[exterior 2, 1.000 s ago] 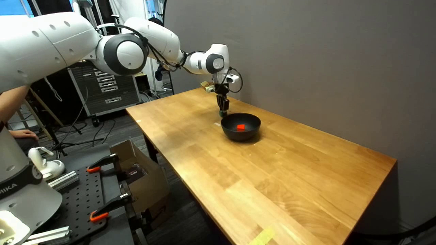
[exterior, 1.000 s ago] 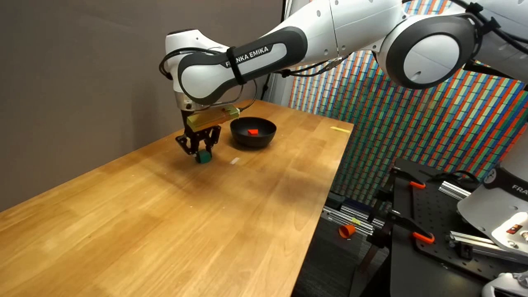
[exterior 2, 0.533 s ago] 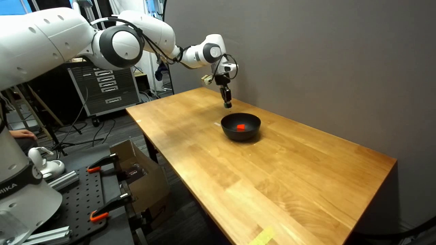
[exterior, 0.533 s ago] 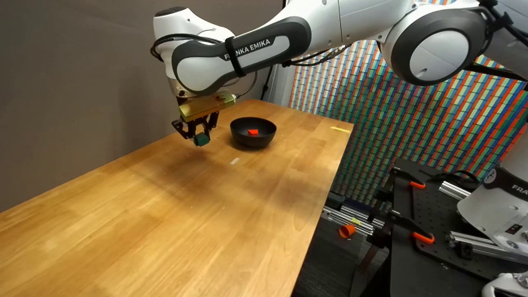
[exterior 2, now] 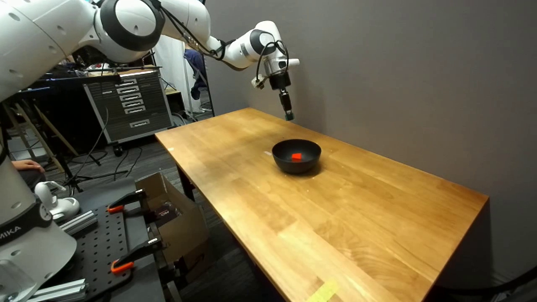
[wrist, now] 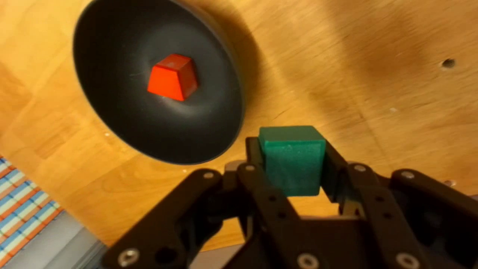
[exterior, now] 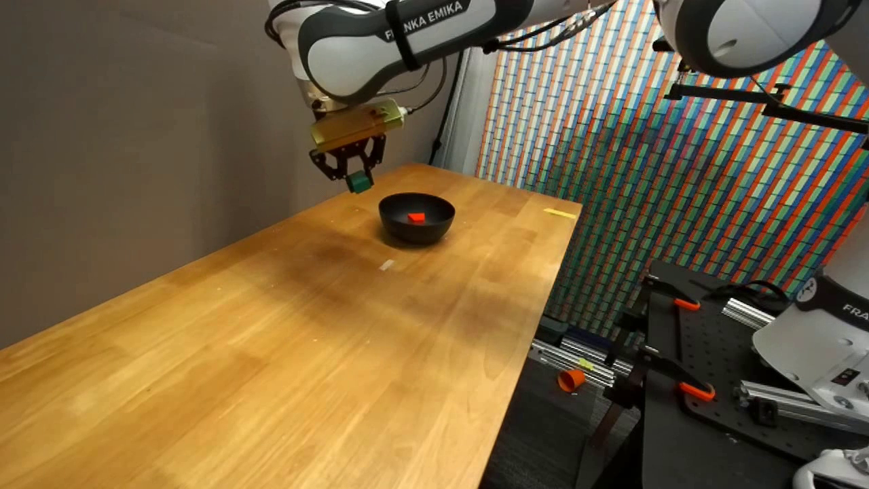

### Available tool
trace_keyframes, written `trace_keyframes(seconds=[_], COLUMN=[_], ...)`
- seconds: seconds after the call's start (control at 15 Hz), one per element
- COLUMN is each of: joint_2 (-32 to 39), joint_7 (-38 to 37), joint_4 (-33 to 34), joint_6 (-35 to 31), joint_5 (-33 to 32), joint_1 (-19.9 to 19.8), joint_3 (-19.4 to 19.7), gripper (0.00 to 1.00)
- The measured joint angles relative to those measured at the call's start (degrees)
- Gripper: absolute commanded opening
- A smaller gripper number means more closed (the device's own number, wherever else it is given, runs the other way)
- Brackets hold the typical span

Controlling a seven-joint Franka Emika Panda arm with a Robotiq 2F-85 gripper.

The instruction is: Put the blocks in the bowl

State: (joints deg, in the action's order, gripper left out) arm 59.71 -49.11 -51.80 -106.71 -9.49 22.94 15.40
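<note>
The black bowl (exterior: 434, 234) stands upright on the table in both exterior views (exterior 2: 295, 168). The red block (exterior: 416, 217) lies inside it; the wrist view shows the red block (wrist: 170, 78) on the floor of the bowl (wrist: 112, 48). My gripper (wrist: 291, 160) is shut on the green block (wrist: 293, 168), with a finger on each side of it. In both exterior views the gripper (exterior: 359, 178) (exterior 2: 289, 114) holds the green block (exterior: 360, 182) in the air, tilted, higher than the bowl's rim and off to its side, not over it.
The wooden table (exterior: 305, 353) runs along a grey wall (exterior: 136, 136), close behind the gripper. A whitish tape strip (exterior: 386, 265) lies near the bowl. Yellow tape (exterior: 560, 212) marks the table's far end. A box (exterior 2: 180, 230) stands on the floor beside the table.
My gripper has lifted the green block from table level well up into the air, tilted, and moved it nearer to the bowl. The bowl and red block have not moved.
</note>
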Motion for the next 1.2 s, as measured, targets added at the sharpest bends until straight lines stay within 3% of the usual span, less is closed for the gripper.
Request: trace_keyframes(seconds=[0.27,0.33,0.4,0.53,0.73,0.93,1.2], joint_2=[-6.5,-8.0,-9.4,-12.3,-16.8,-22.1,-30.8], joint_7=[-3.3,-4.1,-5.0,-6.5,-7.9,-6.5,1.1], joint_4=[-10.3,-12.8,-15.4,-20.6,-28.4,-36.4,-47.3], joint_6=[0.0,0.0,0.0,-0.2,-0.9,-3.6,-8.5], joint_5=[-0.3,-1.1,-2.1,-3.7,-4.9,-5.0,-2.8], joint_1=[0.0,-0.2,-0.4,-0.8,-1.5,-3.5,-8.3], joint_3=[2.8,2.7,2.4,1.6,-0.3,-3.9,-9.4], gripper=[0.16,0.25,0.64,0.72,0.96,1.00,1.00])
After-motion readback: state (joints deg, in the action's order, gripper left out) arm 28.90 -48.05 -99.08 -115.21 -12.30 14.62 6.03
